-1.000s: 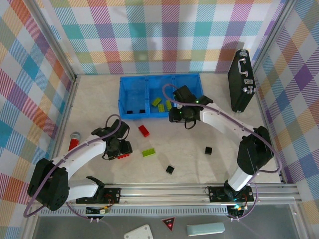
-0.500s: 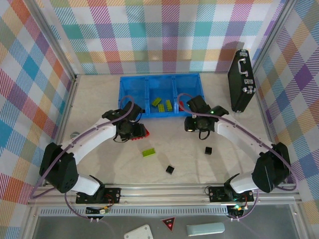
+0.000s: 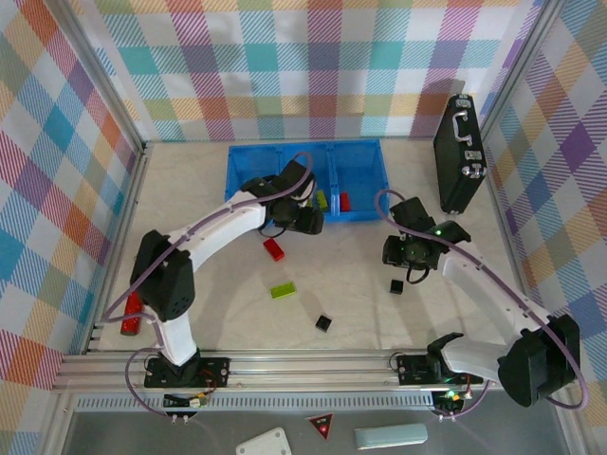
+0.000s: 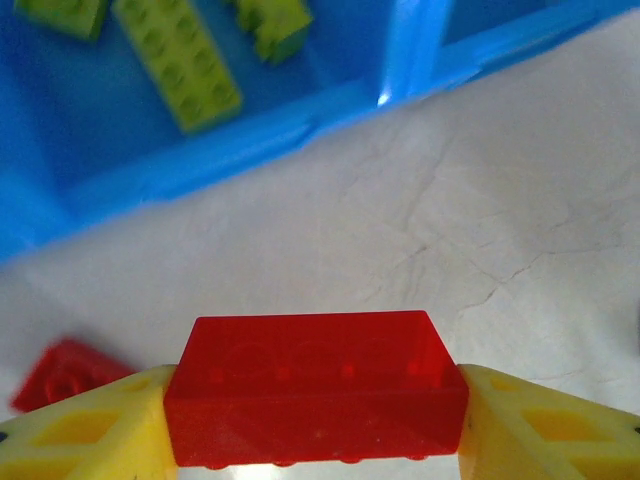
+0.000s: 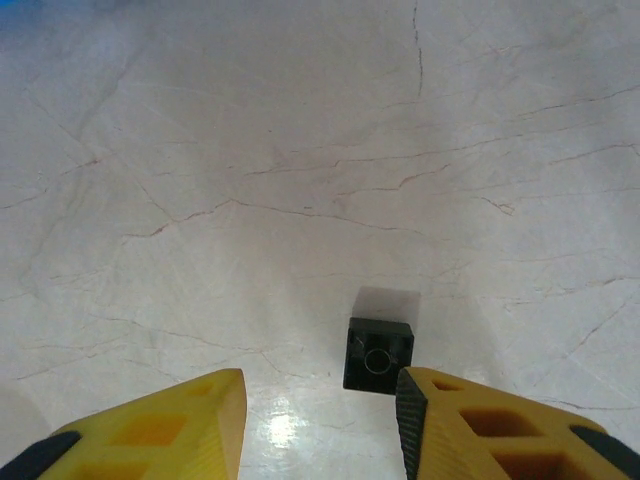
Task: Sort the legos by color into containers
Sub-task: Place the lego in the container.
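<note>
Landmark: the blue tray [image 3: 254, 182], three compartments side by side at the far middle of the worktop [image 3: 190, 218].
Left side: the left pincer [image 4: 315, 425] is pinching a red brick [image 4: 315, 385] by its two short ends. It is at the tray's near wall, just in front of the middle compartment.
Why held so: gripped by the ends and carried above the worktop, the brick can likely pass over the low wall. The right compartment already has a red piece [image 3: 343, 201], so that looks like its home.
Middle compartment: green bricks [image 4: 178, 62] lie flat here, marking it as green's place.
Right side: the right pincer [image 5: 320, 400] is spread with nothing in it, raised over the worktop and well in front of the tray's right end.
Its target: a black brick [image 5: 378, 356] sits on the worktop just ahead of the gap, close by the right finger. The spread seems set to straddle it.
Loose in front of the tray: a second red brick [image 3: 274, 249], a lone green brick [image 3: 283, 291] and another black piece [image 3: 323, 322].
</note>
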`<state>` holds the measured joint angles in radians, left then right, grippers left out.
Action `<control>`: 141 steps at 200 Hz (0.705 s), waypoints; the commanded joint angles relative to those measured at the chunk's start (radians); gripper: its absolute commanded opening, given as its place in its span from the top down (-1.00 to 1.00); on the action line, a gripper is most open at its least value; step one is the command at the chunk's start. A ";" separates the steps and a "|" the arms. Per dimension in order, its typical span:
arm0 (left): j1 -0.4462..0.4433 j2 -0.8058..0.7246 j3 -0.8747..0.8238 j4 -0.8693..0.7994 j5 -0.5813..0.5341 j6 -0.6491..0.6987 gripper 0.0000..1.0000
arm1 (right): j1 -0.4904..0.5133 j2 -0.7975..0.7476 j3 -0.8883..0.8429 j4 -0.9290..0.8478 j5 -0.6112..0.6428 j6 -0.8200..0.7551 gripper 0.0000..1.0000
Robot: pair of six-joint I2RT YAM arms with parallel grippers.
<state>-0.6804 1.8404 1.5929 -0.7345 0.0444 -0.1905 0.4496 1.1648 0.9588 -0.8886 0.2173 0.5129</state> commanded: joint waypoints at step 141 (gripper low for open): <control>-0.115 0.449 0.671 -0.114 -0.161 0.817 -0.27 | -0.024 -0.141 0.070 -0.211 0.095 0.016 0.09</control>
<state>-0.7891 2.2192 2.1986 -0.8761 -0.0059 0.5377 0.4309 1.0473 0.9974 -1.0458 0.2852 0.5163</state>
